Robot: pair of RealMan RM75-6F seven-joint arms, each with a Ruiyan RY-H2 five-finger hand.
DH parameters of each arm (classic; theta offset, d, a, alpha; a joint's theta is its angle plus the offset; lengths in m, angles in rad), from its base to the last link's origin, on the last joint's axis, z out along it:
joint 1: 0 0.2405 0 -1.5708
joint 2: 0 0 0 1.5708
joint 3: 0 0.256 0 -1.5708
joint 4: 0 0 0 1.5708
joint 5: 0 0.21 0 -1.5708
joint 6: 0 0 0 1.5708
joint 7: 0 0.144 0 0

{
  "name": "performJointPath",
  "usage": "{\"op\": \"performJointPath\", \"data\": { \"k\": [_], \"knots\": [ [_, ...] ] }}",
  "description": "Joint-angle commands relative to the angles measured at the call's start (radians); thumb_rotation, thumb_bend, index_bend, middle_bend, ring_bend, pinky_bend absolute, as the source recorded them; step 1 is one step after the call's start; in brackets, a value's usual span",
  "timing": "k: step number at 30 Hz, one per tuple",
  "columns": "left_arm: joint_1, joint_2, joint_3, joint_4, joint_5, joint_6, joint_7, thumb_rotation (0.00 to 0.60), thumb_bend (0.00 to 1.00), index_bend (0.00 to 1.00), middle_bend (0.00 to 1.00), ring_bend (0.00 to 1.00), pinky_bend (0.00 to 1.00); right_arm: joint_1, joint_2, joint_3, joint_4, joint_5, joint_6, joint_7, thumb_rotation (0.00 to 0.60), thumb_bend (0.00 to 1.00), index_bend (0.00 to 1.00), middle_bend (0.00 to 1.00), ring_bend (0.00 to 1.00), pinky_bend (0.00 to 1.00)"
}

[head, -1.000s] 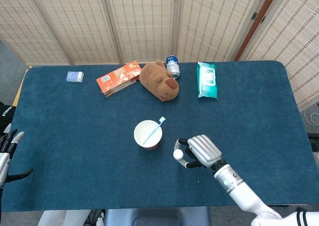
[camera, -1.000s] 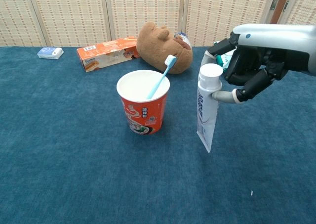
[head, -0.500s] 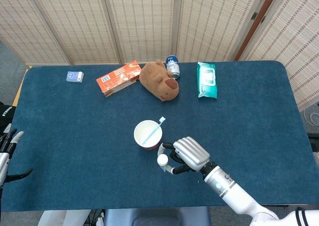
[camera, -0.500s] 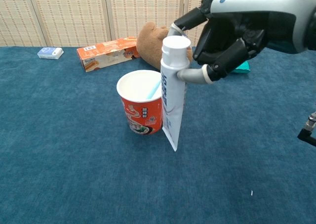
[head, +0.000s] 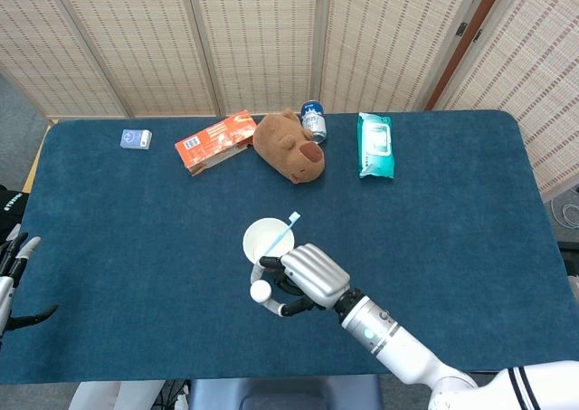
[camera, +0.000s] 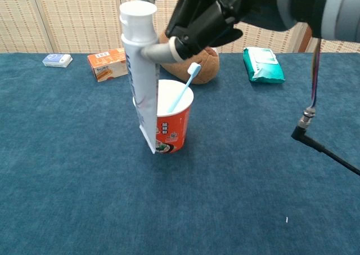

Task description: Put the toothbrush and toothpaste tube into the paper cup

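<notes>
My right hand (head: 303, 279) (camera: 208, 16) grips a white toothpaste tube (camera: 142, 80) (head: 261, 291) near its cap, cap up and flat end hanging down. The tube hangs in front of the orange paper cup (camera: 169, 125) (head: 265, 239), its lower end below the rim on the near left side, outside the cup. A light blue toothbrush (camera: 183, 89) (head: 282, 232) leans inside the cup, head up to the right. My left hand (head: 14, 270) shows at the left edge of the head view, fingers apart and holding nothing.
At the back of the blue table (head: 136, 220) lie a small blue box (head: 136, 138), an orange carton (head: 215, 140), a brown plush toy (head: 289, 146), a blue can (head: 314, 119) and a green wipes pack (head: 374, 144). A black cable (camera: 326, 151) crosses the chest view's right.
My right hand has carried the toothpaste tube leftward and higher, from the cup's right side across its front to the near left side. The cup, toothbrush and left hand stayed put.
</notes>
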Motion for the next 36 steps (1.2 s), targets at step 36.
{"op": "performJointPath", "data": {
  "k": [36],
  "knots": [
    [0.013,0.012,0.003,0.035,-0.013,-0.003,-0.058,0.600,0.00,0.00,0.00,0.00,0.00,0.125,-0.147,0.106,0.277,0.152,0.054,0.071,0.600,0.44,0.69,1.00,1.00,1.00]
  ]
}}
